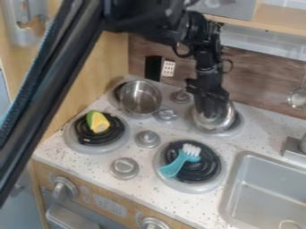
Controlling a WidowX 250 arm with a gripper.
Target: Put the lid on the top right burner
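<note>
My gripper point(211, 107) hangs down over the back right burner point(234, 127), its tip overlapping a shiny silver lid point(218, 121). The rounded metal lid lies on or just over that burner, and I cannot tell whether it touches the coil. The gripper and the lower arm hide the lid's upper middle. Most of the burner is covered by the lid, with its right edge and pale rim showing.
A steel pot point(140, 99) stands at the back left burner. A yellow-green toy point(97, 121) lies on the front left burner, a teal brush point(180, 160) on the front right one. Small knobs point(147, 139) rise between burners. The sink point(266, 194) is at the right.
</note>
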